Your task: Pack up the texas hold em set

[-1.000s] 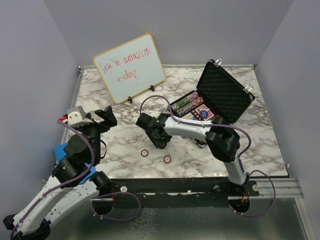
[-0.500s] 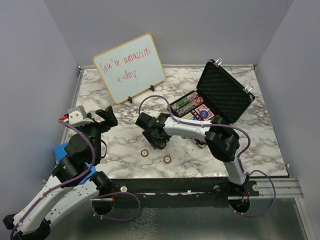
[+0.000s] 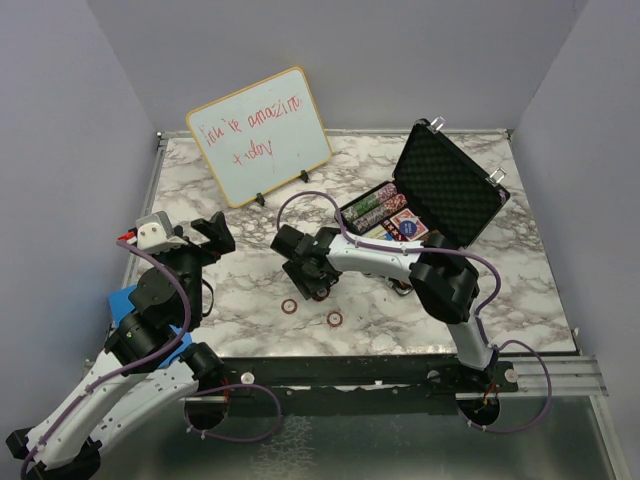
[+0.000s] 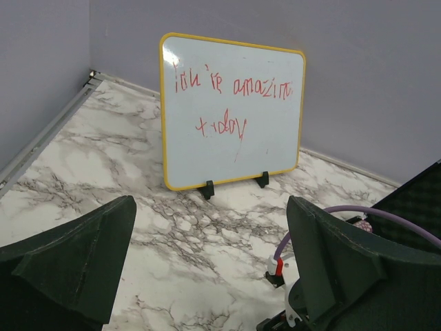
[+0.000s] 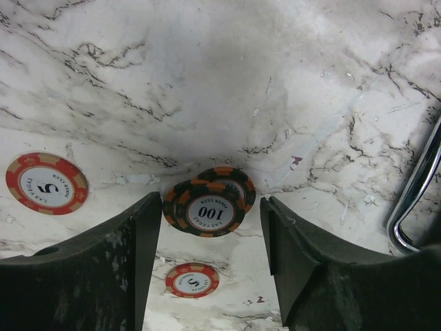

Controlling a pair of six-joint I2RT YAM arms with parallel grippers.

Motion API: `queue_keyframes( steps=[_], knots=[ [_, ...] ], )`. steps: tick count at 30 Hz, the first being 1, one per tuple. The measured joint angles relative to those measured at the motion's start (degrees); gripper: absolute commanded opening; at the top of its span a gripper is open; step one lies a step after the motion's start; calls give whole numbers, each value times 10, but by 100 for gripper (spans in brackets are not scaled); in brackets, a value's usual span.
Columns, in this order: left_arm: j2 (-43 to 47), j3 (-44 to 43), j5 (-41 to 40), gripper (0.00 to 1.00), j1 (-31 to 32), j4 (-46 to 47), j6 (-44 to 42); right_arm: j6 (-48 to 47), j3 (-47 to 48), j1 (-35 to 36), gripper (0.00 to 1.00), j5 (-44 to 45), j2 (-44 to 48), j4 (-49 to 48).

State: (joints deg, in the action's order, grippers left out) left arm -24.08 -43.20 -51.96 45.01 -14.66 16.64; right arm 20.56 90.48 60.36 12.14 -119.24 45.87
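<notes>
- Grey-lilac walls close in a white marble table (image 3: 480, 290).
- Yellow-framed whiteboard (image 3: 260, 135) with red writing stands upright, straight ahead of the left pincer (image 4: 210, 255) and well apart from it.
- Black briefcase (image 3: 450, 185) lies open close beside the right pincer (image 3: 308, 285), toward that arm's elbow. Its foam-lined lid is tilted back, with rows of poker chips (image 3: 372, 207) and a red card deck (image 3: 408, 226) in the tray.
- Left pincer is raised off the table, its jaws spread wide with nothing between them.
- Right pincer (image 5: 210, 207) points down at the table, jaws apart and gripping nothing.
- Two overlapping black-and-orange 100 chips (image 5: 207, 210) lie flat on the marble right between its fingertips. The left finger (image 5: 148, 227) is just beside their edge, and whether it touches cannot be told. The other finger stands a little apart.
- One red 5 chip (image 5: 46, 183) lies flat outside the left finger.
- Another red 5 chip (image 5: 192, 279) lies between the fingers, farther back toward the wrist.
</notes>
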Motion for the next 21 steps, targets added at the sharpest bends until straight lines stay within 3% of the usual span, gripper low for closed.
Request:
queue_keyframes(
  steps=[13,21],
  knots=[
    [0,0,0,99,0,0,0,-18,-13,-1,76,-11,22,-9],
    [0,1,0,99,0,0,0,-60,-43,-1,77,-47,28,-28]
  ],
)
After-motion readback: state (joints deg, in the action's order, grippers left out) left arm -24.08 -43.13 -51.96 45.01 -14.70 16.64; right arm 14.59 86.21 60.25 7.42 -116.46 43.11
